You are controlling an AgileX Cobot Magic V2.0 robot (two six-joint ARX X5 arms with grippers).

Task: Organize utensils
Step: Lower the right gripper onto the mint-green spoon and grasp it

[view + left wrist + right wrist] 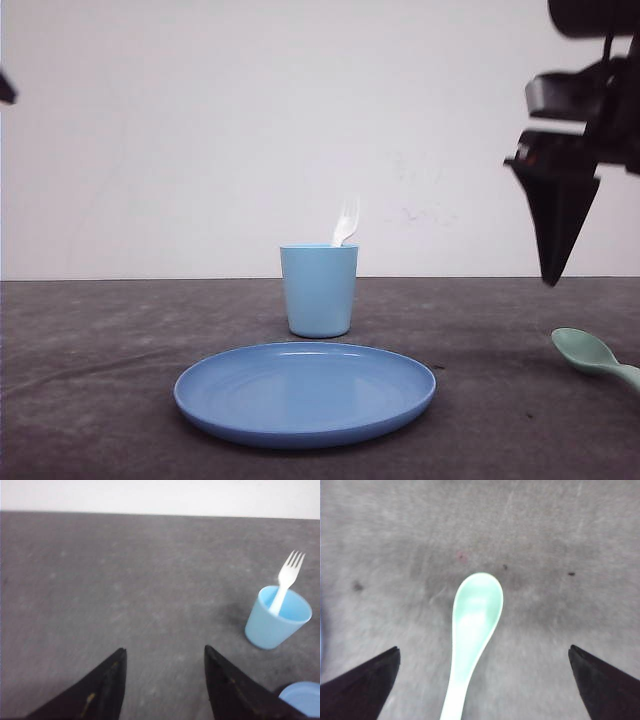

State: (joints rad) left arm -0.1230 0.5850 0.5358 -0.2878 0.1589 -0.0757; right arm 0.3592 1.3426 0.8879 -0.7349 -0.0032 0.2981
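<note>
1. Nearest, the round blue plate (305,392) sits bare.
2. To the right, the mint-green spoon (472,630) lies on the table (90,350), not yet collected; the right gripper (485,682) hangs above, spread wide, empty.
3. The left gripper (165,685) is parted, empty.
4. Farther back, the white fork (346,222) already stands in the cup (319,290).

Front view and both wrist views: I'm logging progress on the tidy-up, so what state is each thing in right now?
White fork: standing in the cup, tines up.
Light blue cup: upright, behind the plate.
Blue plate: flat on the table, nothing on it.
Mint-green spoon: lying on the table, ungrasped.
Left claw: open.
Right claw: open, above the spoon.
</note>
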